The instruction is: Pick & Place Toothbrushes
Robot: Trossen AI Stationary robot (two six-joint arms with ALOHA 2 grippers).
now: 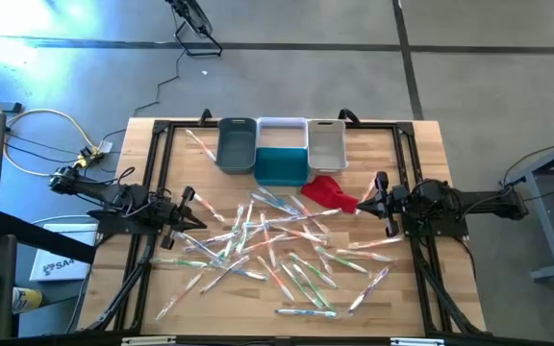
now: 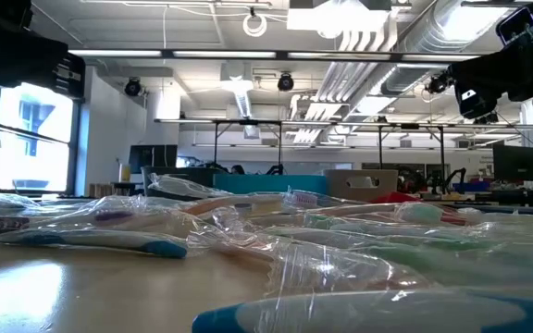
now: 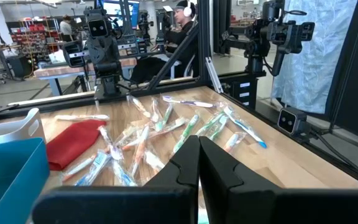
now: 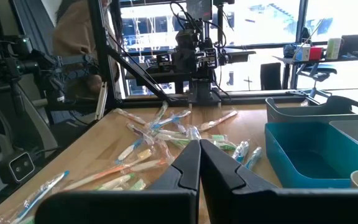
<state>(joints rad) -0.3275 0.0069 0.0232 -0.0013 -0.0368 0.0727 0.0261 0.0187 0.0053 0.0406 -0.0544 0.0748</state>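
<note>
- Toothbrushes [image 1: 277, 245] are seen scattered in clear wrappers across the middle and near part of the tabletop [image 1: 421, 154]; green, orange, blue and white handles are mixed, many overlapping.
- One wrapped toothbrush [image 1: 200, 146] is seen apart from the pile, toward the far left, just left of the grey bin.
- No toothbrush is visible inside any bin.
- Three bins are lined up at the far edge: grey bin [image 1: 237, 144] on the left, teal bin [image 1: 282, 165] in the middle with a white bin [image 1: 282, 132] behind it, and a light bin [image 1: 326, 142] on the right.
- A red cloth [image 1: 330, 192] is seen just near-right of the teal bin, touching the far edge of the pile.
- Left end effector [image 1: 188, 210] is held at the left side of the pile, above the tabletop; fingers are pressed together, nothing is gripped (confirmed in the left wrist view [image 3: 199, 163]).
- Right end effector [image 1: 379, 200] is held at the right side, near the red cloth; fingers are likewise closed and empty (right wrist view [image 4: 199, 163]).
- A person is seen seated beyond the tabletop in the left wrist view.
</note>
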